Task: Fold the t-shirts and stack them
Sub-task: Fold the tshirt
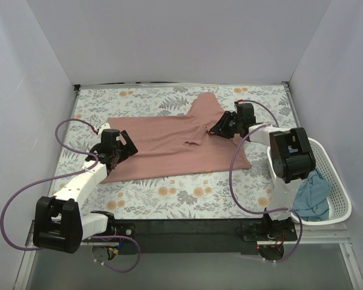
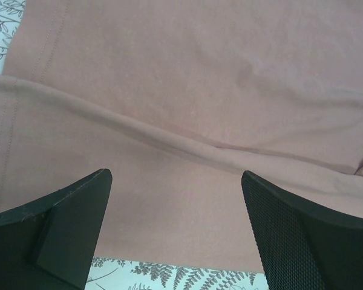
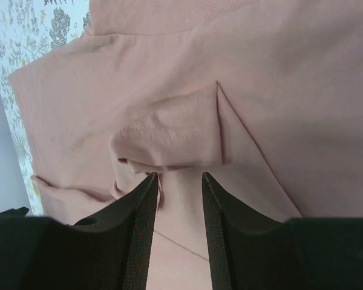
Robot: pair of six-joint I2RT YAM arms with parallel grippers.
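Note:
A dusty-pink t-shirt (image 1: 163, 148) lies spread flat on the floral cloth, print side hidden. My left gripper (image 1: 126, 147) is open wide just above the shirt's left edge. In the left wrist view the gripper (image 2: 175, 175) has pink fabric (image 2: 199, 90) below it, crossed by a long crease. My right gripper (image 1: 213, 131) is over the shirt's upper right part. In the right wrist view the gripper (image 3: 178, 176) is narrowly open, its tips at a folded-over flap (image 3: 169, 130) of the shirt. The teal-blue t-shirt (image 1: 311, 194) lies crumpled in the basket.
The white slotted basket (image 1: 342, 193) stands at the right edge beside the right arm. The floral cloth (image 1: 169, 193) covers the table. White walls enclose the back and both sides. Purple cables loop from each arm.

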